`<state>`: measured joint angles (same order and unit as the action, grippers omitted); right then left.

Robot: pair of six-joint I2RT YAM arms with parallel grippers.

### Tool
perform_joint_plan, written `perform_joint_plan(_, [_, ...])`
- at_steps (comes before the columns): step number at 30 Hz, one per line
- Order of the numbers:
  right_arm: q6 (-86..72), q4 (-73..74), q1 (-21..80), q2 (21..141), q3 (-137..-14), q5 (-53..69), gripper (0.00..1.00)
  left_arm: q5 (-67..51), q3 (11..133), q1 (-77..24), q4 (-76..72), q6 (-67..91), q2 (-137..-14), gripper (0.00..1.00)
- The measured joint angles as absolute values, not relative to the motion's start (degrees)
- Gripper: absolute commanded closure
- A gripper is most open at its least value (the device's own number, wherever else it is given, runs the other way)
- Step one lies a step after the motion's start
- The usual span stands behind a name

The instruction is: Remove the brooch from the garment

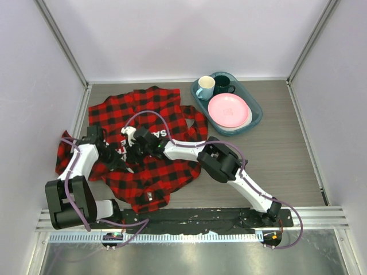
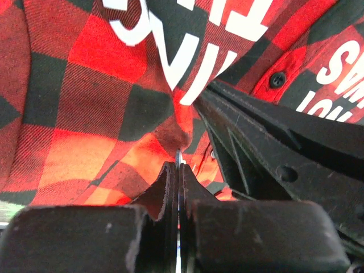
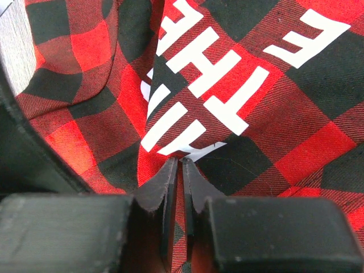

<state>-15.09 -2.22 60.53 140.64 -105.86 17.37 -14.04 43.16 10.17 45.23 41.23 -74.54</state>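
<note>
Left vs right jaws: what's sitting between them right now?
The brooch in the left, cloth in the right. In the left wrist view, a raised fold of the flannel shirt separates the left gripper from the right gripper, whose dark finger lies just beyond it.

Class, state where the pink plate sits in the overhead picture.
In the top view the pink plate lies in the teal tray at the far right of the table, nearer than the pale mug and dark mug, right of the checked shirt.
</note>
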Motion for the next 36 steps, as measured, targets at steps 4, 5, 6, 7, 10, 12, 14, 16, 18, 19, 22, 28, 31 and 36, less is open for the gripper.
perform_joint_plan(4, [-15.1, -2.1, 60.5, 140.6, -105.9, 17.3, 0.80, -15.5, 43.2, 10.1, 46.9, 39.6, -71.1, 1.00])
perform_joint_plan(5, [-15.2, -2.1, 60.5, 140.6, -106.0, 17.3, 0.78, -16.9, 43.2, 10.1, 46.7, 39.3, -68.8, 1.00])
perform_joint_plan(6, [-15.4, -1.9, 60.5, 140.6, -106.1, 17.5, 0.78, -17.9, 43.0, 10.1, 45.9, 39.2, -66.9, 1.00])
perform_joint_plan(7, [-15.5, -1.7, 60.4, 140.7, -106.3, 17.6, 0.77, -19.7, 42.4, 10.1, 44.1, 39.2, -64.3, 1.00])
perform_joint_plan(10, [-16.6, -1.1, 59.8, 140.9, -106.8, 18.7, 0.75, -24.2, 39.2, 10.1, 38.8, 39.5, -56.1, 1.00])
perform_joint_plan(12, [-17.4, -0.3, 59.5, 141.1, -107.4, 19.8, 0.72, -26.4, 37.8, 10.1, 36.1, 39.9, -52.5, 1.00])
perform_joint_plan(14, [-18.5, 0.6, 59.1, 141.1, -107.8, 20.5, 0.70, -29.1, 37.6, 10.1, 33.1, 40.0, -49.9, 1.00])
perform_joint_plan(16, [-19.8, 1.7, 58.7, 141.1, -108.3, 20.9, 0.67, -31.8, 37.7, 10.0, 29.7, 39.6, -47.2, 1.00])
perform_joint_plan(18, [-21.2, 2.0, 58.7, 141.1, -108.3, 21.2, 0.64, -33.6, 38.5, 10.0, 27.6, 38.8, -43.9, 1.00])
perform_joint_plan(19, [-21.7, 2.0, 58.7, 141.1, -108.3, 21.3, 0.63, -34.3, 39.0, 10.0, 26.8, 38.5, -42.6, 1.00])
perform_joint_plan(22, [-24.5, 2.5, 58.0, 140.4, -107.8, 21.8, 0.61, -36.0, 42.5, 9.9, 25.3, 37.9, -38.7, 1.00])
perform_joint_plan(28, [-29.2, 3.7, 54.3, 133.5, -99.2, 23.1, 0.58, -37.7, 50.9, 9.9, 26.3, 32.4, -35.8, 1.00])
perform_joint_plan(31, [-30.2, 4.9, 50.9, 127.2, -93.3, 22.9, 0.57, -40.2, 49.1, 9.9, 24.4, 32.5, -34.5, 1.00])
perform_joint_plan(36, [-30.1, 4.8, 45.4, 114.6, -83.2, 22.2, 0.55, -46.3, 39.6, 9.8, 11.7, 40.6, -36.0, 1.00])
